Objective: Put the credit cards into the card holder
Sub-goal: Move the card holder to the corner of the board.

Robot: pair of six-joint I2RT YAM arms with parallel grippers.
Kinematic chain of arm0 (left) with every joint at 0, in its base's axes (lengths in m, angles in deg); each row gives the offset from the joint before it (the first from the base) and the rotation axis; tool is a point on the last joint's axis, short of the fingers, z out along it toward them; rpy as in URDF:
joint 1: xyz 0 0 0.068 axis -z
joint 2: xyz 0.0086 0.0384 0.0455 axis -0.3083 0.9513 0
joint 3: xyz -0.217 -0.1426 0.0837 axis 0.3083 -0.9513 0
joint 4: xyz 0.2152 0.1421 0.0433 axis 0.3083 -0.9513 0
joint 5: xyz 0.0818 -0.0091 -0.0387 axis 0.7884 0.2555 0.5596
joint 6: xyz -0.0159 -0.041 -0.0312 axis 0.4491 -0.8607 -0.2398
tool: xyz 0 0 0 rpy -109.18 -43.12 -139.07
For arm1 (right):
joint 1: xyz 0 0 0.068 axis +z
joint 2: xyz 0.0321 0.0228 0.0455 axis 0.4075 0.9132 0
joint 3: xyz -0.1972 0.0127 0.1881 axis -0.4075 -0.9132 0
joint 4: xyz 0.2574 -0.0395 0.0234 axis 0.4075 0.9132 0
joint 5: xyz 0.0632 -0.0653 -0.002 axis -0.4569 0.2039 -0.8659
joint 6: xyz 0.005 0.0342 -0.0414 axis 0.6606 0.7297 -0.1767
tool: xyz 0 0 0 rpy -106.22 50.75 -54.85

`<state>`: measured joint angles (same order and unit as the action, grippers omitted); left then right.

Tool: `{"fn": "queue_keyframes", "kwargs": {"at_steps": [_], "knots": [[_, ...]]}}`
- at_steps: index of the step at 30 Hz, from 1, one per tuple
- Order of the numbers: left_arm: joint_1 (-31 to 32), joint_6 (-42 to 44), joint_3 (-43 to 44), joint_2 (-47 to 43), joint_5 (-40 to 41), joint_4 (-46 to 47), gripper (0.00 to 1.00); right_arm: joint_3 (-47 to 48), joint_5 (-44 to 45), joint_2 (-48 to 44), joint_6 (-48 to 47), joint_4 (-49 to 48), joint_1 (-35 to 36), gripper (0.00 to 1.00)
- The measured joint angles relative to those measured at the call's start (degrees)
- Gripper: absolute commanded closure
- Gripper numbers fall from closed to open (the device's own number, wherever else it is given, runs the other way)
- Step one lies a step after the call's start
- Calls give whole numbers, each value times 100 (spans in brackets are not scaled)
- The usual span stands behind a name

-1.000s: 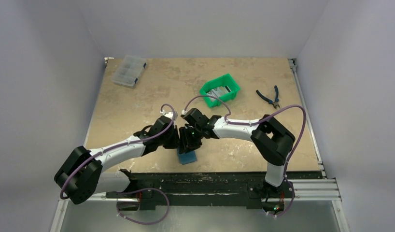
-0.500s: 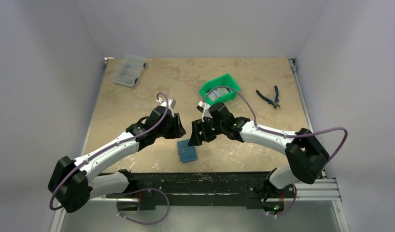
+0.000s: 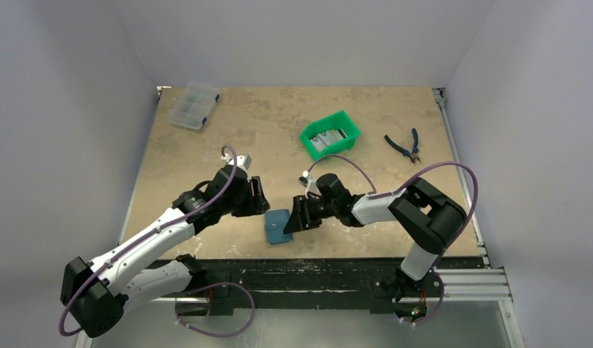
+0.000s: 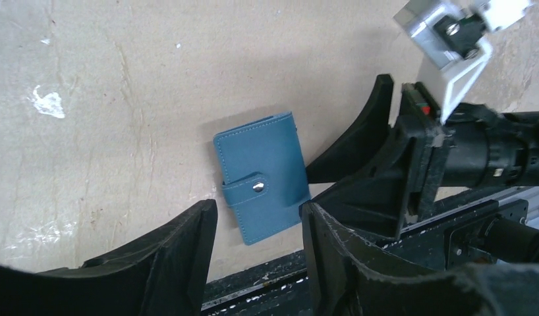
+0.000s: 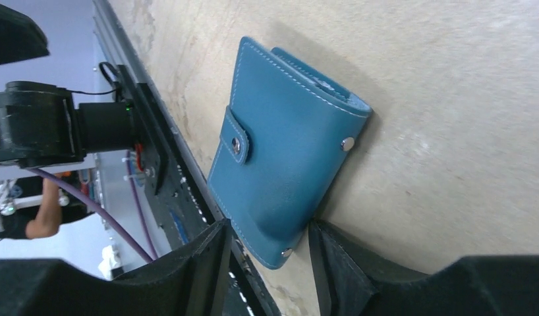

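Moved since a second ago: both hands, then bunched over the holder, have parted. Left hand has moved mainly upward. Right hand has sunk low at the holder's right side. Holder keeps much the same spot.

Holder: flat on the bench near its front edge, between my two hands. Folded shut, strap across, stud fastened.

Cards: in the green bin, well apart from the holder. None seen outside it. Whether any sit inside the shut holder, I cannot tell.

Left hand: jaws apart, empty, clear of the holder, which lies beyond the tips in my wrist view.

Right hand: jaws apart, clamped on nothing. Tips at the holder's right edge, just beside or touching it; I cannot tell which. The holder's near corner shows in the gap in my wrist view.

Step, as I judge it: getting the holder open, with card loading not yet begun.

Next move calls for pinning the body with one hand while the other lifts the strap off its stud. The holder is light and may slide on the bench.
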<state>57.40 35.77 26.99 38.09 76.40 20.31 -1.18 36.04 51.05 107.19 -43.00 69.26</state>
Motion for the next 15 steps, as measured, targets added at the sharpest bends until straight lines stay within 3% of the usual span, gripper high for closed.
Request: {"fn": "queue_keyframes", "kwargs": {"at_steps": [8, 15], "knots": [[0, 186, 796, -48, 463, -446, 46, 334, -79, 625, 350, -533, 310, 57], [0, 195, 723, -83, 601, -446, 39, 470, 175, 503, 332, -267, 426, 40]]}}
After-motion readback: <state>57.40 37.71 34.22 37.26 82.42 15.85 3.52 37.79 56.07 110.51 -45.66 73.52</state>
